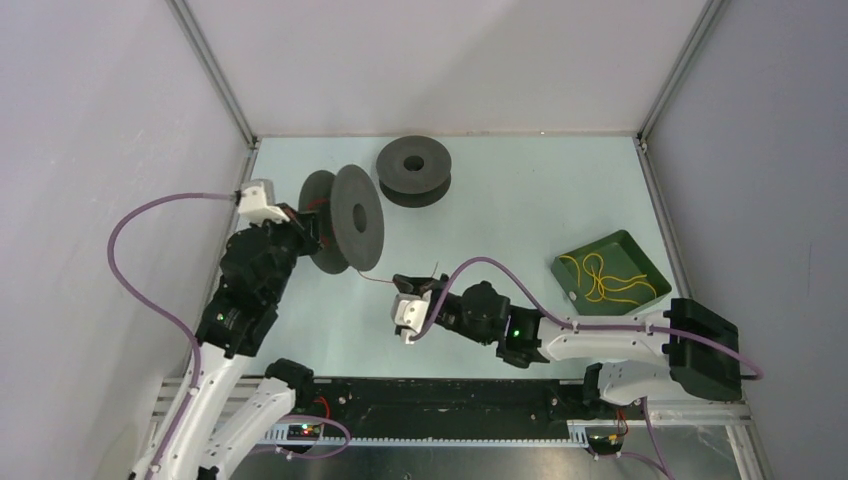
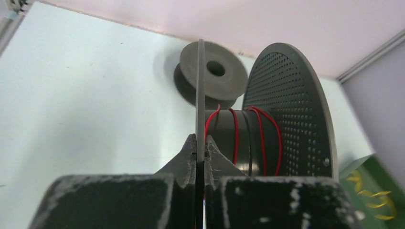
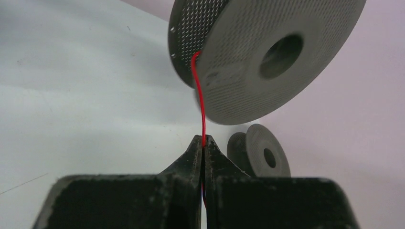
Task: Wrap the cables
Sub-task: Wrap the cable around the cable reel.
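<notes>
A dark grey spool (image 1: 345, 220) is held up on edge in the air at the left. My left gripper (image 1: 300, 225) is shut on its near flange (image 2: 200, 95). The red cable (image 2: 235, 136) is wound in a few loose turns round the spool's core. It runs from the spool (image 3: 267, 52) down as a taut strand (image 3: 200, 100) into my right gripper (image 3: 204, 141), which is shut on it. In the top view the right gripper (image 1: 425, 287) sits right of the spool, well above the table. The yellow cable (image 1: 603, 278) lies bunched in a green tray (image 1: 640, 258).
A second dark grey spool (image 1: 414, 170) lies flat at the back of the table; it also shows in the left wrist view (image 2: 215, 71) and the right wrist view (image 3: 260, 155). White walls close the left, back and right sides. Purple hoses loop off both arms.
</notes>
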